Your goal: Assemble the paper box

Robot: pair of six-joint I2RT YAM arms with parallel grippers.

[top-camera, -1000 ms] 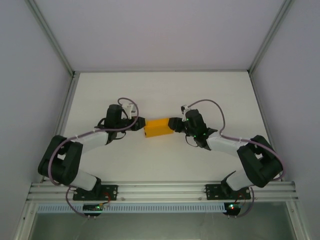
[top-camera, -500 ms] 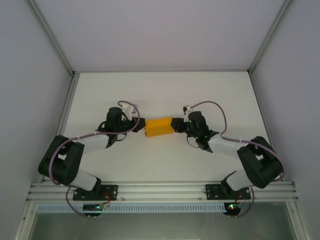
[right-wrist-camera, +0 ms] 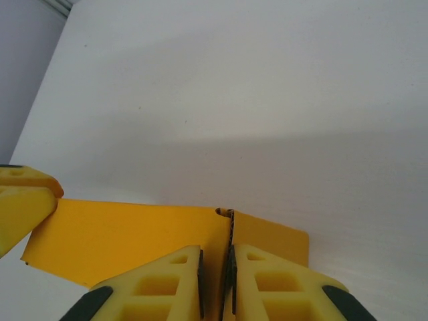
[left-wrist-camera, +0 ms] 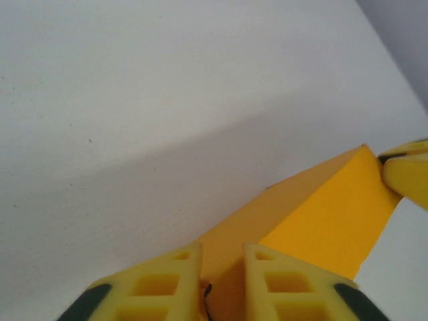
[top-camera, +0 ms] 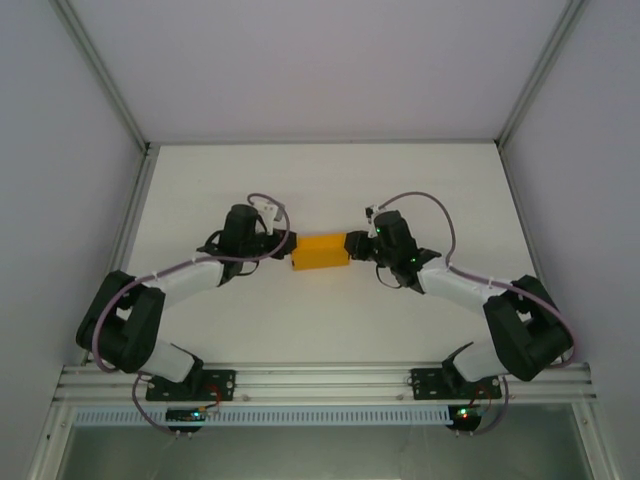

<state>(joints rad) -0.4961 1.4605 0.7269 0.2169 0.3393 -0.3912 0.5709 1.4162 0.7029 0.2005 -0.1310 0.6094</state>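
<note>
The paper box (top-camera: 320, 250) is a small orange-yellow rectangular box lying in the middle of the white table (top-camera: 320, 180), held between both arms. My left gripper (top-camera: 287, 248) sits at its left end. In the left wrist view the box (left-wrist-camera: 321, 214) runs away from my left gripper (left-wrist-camera: 223, 257), whose yellow fingers (left-wrist-camera: 167, 281) clamp its near end. My right gripper (top-camera: 352, 245) is at the right end. In the right wrist view my right gripper (right-wrist-camera: 217, 253) is pinched nearly together on a thin card edge of the box (right-wrist-camera: 134, 241).
The table is bounded by pale side walls and aluminium frame posts (top-camera: 105, 85). An aluminium rail (top-camera: 320, 378) with both arm bases runs along the near edge. The opposite gripper's yellow fingertip shows at the edge of each wrist view.
Both grippers and the box have shifted slightly toward the far side. The left wrist has turned a little, still at the box's left end.
</note>
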